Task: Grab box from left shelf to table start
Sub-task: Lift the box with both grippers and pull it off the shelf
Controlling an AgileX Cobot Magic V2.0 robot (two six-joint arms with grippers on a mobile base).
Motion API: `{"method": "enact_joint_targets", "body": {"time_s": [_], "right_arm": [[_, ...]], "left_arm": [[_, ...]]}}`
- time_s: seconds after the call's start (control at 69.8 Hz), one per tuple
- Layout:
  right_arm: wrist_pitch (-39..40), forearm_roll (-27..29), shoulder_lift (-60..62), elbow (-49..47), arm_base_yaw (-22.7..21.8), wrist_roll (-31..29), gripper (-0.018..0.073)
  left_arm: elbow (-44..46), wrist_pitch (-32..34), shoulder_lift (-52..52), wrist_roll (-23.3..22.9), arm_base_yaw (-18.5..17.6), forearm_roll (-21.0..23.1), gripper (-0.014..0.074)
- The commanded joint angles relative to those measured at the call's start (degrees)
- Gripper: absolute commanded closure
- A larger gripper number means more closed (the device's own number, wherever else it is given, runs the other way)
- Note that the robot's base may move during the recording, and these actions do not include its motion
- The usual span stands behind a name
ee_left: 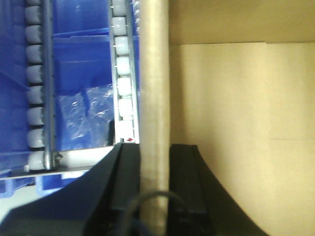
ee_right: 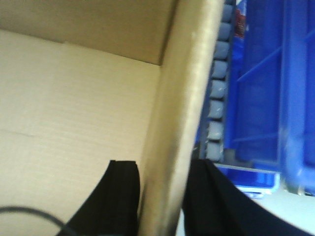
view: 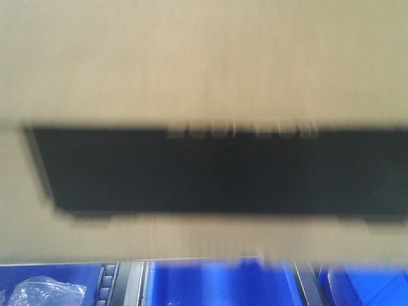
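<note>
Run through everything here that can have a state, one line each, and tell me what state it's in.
box: open, one wall held in each gripper, blurred in the front view.
left gripper: shut on the box wall, one finger inside, one outside.
right gripper: shut on the box wall, straddling it the same way.
blue bins: open-topped, below the box.
plastic bag: crumpled, lying in the leftmost bin.

place: warehouse or stockroom | evidence: blue plastic bins [view: 217, 284], roller-track shelving [ee_left: 123, 64], corrugated shipping box [view: 191, 64]

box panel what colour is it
The panel is black, on the brown box; front view shows best.
</note>
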State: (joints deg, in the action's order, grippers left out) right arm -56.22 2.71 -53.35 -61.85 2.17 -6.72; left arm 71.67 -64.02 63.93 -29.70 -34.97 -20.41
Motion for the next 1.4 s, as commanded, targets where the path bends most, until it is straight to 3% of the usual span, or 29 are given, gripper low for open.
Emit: {"method": "enact_joint_targets", "body": {"time_s": [0.0,0.602,0.917,1.389], "right_arm": [[7.1,5.8,4.7,0.7,0.6,1.6,0.0499],[9.7,6.9,19.3,3.0,0.6,1.6,0.0499],[11.1,9.6,20.1,3.0,0.6,1.5,0.0499],[14.2,9.5,20.1,3.0,0.6,1.5,0.0501]], "left_arm": [[-1.0,10.9,-5.3,-0.9,-1.3,2.2,0.0694],[-4.9,17.2,-21.5,-0.9,-1.3,3.6,0.0694],[-4.9,17.5,-22.7,-0.9,-1.3,9.2,0.0694],[-4.9,16.6,-22.7,-0.9,-1.3,9.5,0.0701]]}}
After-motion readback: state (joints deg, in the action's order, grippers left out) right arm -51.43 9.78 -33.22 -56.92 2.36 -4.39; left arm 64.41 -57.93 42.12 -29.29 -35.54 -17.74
